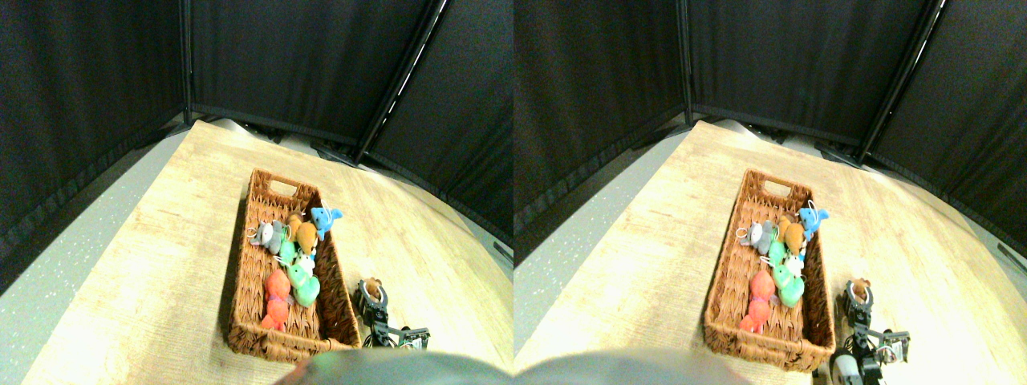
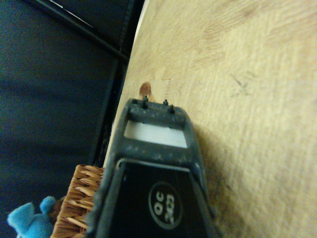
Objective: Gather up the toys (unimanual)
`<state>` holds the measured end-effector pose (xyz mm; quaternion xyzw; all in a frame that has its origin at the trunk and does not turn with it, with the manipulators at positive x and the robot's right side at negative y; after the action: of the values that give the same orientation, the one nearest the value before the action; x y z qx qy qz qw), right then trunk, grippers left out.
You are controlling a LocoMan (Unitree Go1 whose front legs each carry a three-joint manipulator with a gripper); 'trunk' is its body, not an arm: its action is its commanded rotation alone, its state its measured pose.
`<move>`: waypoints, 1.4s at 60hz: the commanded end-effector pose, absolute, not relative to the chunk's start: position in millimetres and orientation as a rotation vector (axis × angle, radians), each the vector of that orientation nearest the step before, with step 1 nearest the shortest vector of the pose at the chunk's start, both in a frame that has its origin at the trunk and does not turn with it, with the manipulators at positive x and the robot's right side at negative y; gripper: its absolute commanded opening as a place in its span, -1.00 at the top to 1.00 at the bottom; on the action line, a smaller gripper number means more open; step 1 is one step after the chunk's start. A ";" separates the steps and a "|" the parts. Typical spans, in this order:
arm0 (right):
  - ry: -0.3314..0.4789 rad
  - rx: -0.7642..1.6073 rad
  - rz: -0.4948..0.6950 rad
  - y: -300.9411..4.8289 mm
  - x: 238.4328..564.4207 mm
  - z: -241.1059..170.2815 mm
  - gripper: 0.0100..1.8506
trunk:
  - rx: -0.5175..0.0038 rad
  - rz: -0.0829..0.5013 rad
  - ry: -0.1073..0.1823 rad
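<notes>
A brown wicker basket (image 1: 245,265) lies on the wooden table and holds several toys: a grey one (image 1: 269,235), an orange-brown one (image 1: 306,234), a bright blue one (image 1: 325,217) on the right rim, mint green ones (image 1: 305,287), a small white one (image 1: 306,261) and an orange-red one (image 1: 277,298). Just right of the basket's near end, my right gripper (image 1: 371,290) is low over the table, shut on a small brown toy (image 1: 371,283). In the wrist view only a brown tip of that toy (image 2: 146,89) shows past the jaw, with the basket corner (image 2: 79,198) and blue toy (image 2: 29,223) beside it.
Black curtain panels (image 1: 305,56) wall in the far side of the table. A grey floor strip (image 1: 64,265) runs along the table's left edge. Bare wooden tabletop (image 1: 425,257) stretches right of the basket and beyond the gripper.
</notes>
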<state>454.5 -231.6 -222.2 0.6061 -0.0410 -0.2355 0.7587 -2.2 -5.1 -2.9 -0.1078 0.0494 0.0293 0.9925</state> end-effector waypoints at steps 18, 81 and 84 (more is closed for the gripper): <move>-0.091 1.214 -0.243 -219.3 480.0 -151.5 0.89 | -0.257 0.059 0.081; 0.097 1.185 0.034 -133.7 491.2 -93.2 0.94 | -0.387 0.169 0.034; 0.105 1.190 0.051 -130.3 489.0 -92.4 0.94 | -0.393 0.172 0.035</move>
<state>492.9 -134.5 -97.6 0.5530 0.0574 0.0112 0.8311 0.3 -1.1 -0.4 -0.1844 0.0156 0.0773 0.9797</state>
